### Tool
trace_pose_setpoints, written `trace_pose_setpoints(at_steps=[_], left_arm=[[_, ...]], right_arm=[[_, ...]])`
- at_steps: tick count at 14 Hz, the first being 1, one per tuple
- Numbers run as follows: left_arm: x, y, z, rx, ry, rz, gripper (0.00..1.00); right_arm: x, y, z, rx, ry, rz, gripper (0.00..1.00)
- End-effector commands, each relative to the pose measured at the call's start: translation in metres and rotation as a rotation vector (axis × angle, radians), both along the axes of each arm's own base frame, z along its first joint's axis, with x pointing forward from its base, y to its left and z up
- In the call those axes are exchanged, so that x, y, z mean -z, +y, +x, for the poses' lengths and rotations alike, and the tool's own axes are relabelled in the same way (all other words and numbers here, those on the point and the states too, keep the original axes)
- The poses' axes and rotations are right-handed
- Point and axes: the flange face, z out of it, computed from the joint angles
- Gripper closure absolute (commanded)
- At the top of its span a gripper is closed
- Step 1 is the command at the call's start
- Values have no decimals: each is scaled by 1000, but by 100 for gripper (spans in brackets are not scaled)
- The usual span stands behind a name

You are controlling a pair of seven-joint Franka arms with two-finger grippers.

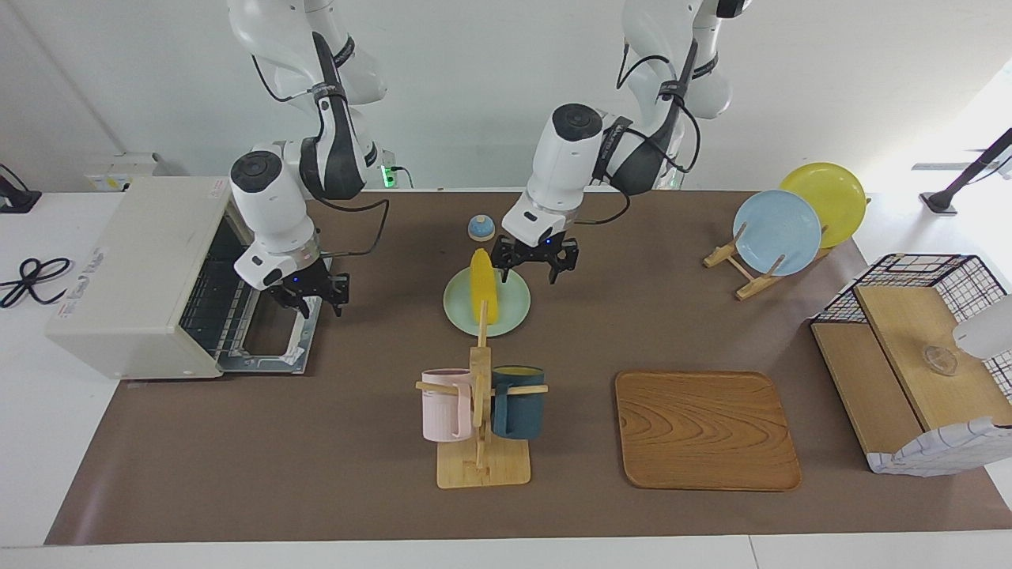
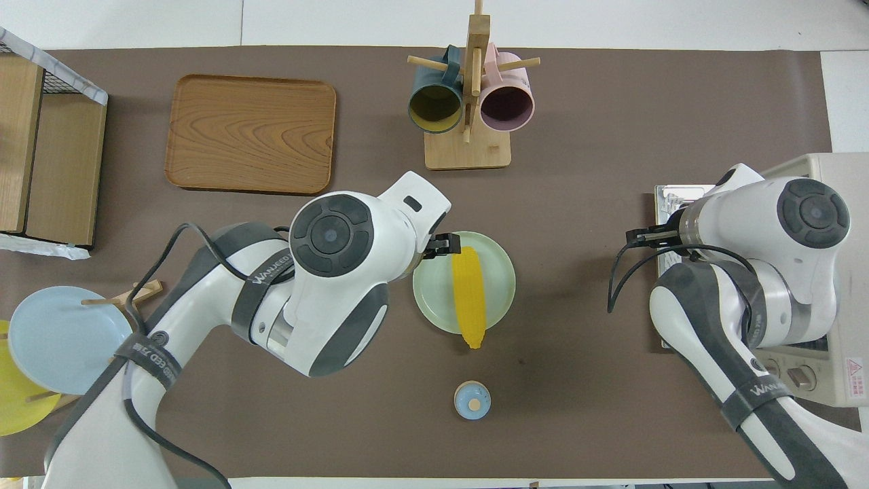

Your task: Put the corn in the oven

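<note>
One mug rack point(image 1: 481, 411) beside corn point(image 1: 483, 295) (plated).

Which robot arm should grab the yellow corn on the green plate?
Probably the left. The left gripper hangs open right by the ribbed yellow corn cob on the pale green plate. The right gripper hangs over the cream-white toaster oven's open door.

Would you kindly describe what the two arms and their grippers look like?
Both arms are glossy white with dark grey joint sections and round dark grey caps. Black cables loop along them, strapped on by black bands with white "WANJEED" lettering. The left gripper and right gripper are black and two-fingered, on white hand housings with small blue lights.
</note>
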Motion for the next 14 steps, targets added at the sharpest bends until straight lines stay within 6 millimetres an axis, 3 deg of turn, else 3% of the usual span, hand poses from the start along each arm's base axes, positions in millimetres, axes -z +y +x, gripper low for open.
trace_pose_setpoints(at_steps=[1,3,6,7,10,14], left_arm=[[-26,32,21,18,33,20,0],[-47,69,44,20,41,29,0],[-73,115,66,40,47,44,0],[-80,133,72,46,49,48,0],[-99,184,83,70,35,50,0],[-110,217,90,60,8,107,0]], right_arm=[[-5,43,-10,-42,42,0,0],[-9,82,-17,-11,43,2,0],[-18,102,-12,-36,30,7,0],[-22,117,-13,-44,25,22,0],[-42,193,-16,3,37,57,0],[-80,298,-14,42,46,10,0]])
